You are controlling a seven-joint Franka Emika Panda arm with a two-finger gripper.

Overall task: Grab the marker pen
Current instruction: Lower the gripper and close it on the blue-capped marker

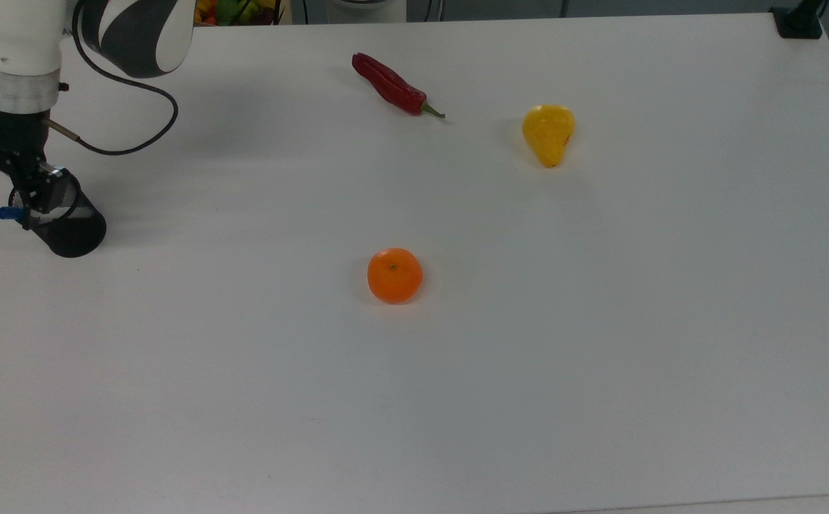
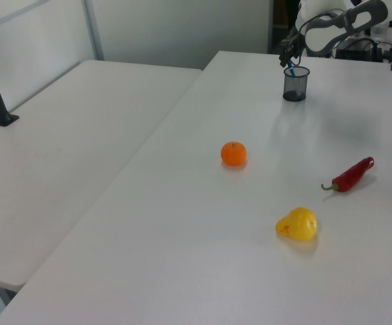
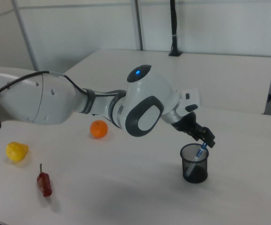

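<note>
Right between the hand (image 1: pixel 6 198) fingers sits the marker pen (image 1: pixel 8 212).

Table (image 1: pixel 457 400): plain white, no pattern. Pen cup (image 1: pixel 71 227): black wire mesh, see-through at the rim. Marker pen (image 1: pixel 7 213): blue cap; in the right view a blue-and-white barrel shows at the cup's rim. Gripper (image 1: pixel 1 196): black. Arm (image 3: pixel 140 105): white shells with dark grey joint bands and one small blue light; black cable (image 1: pixel 128 139). Chilli (image 1: pixel 389 84): dark red with a green stem. Pear (image 1: pixel 548 133): yellow with a faint reddish mark. Orange (image 1: pixel 395 275): uniform bright orange.
</note>
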